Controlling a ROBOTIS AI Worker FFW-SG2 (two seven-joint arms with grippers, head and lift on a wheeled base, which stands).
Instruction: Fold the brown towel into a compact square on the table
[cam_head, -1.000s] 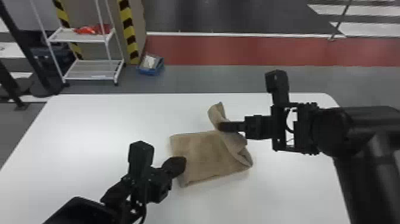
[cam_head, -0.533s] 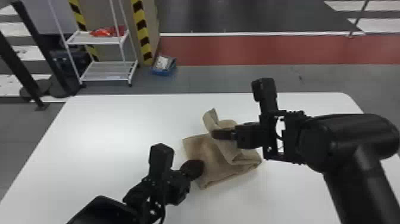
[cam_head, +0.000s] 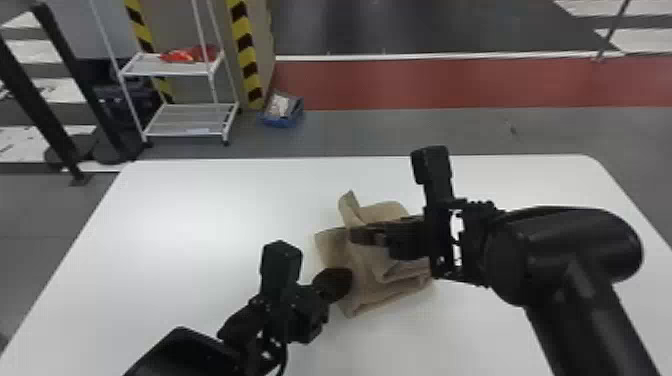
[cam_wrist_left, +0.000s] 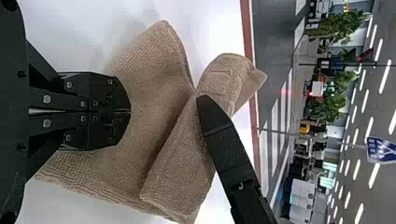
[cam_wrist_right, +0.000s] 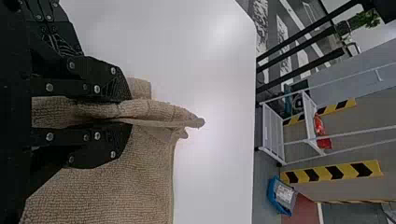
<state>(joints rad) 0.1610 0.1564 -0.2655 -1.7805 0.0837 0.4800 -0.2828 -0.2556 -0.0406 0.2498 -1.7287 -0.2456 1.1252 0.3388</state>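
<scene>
One brown towel (cam_head: 372, 297), partly folded on white bench (cam_head: 190, 225), loose between fingers of opening right claw (cam_head: 356, 234); left claw (cam_head: 346, 281) closed, positioned over towel

Towel (cam_head: 372, 295) on table (cam_head: 175, 250), around mid-width. Behind table, on floor (cam_head: 425, 132): rack (cam_head: 187, 120) left, box (cam_head: 282, 120) just right of rack, posts (cam_head: 39, 107) left of rack.

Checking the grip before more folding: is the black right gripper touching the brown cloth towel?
Touching. The right wrist view shows the towel bunched between the two flat fingers of the right gripper.
</scene>
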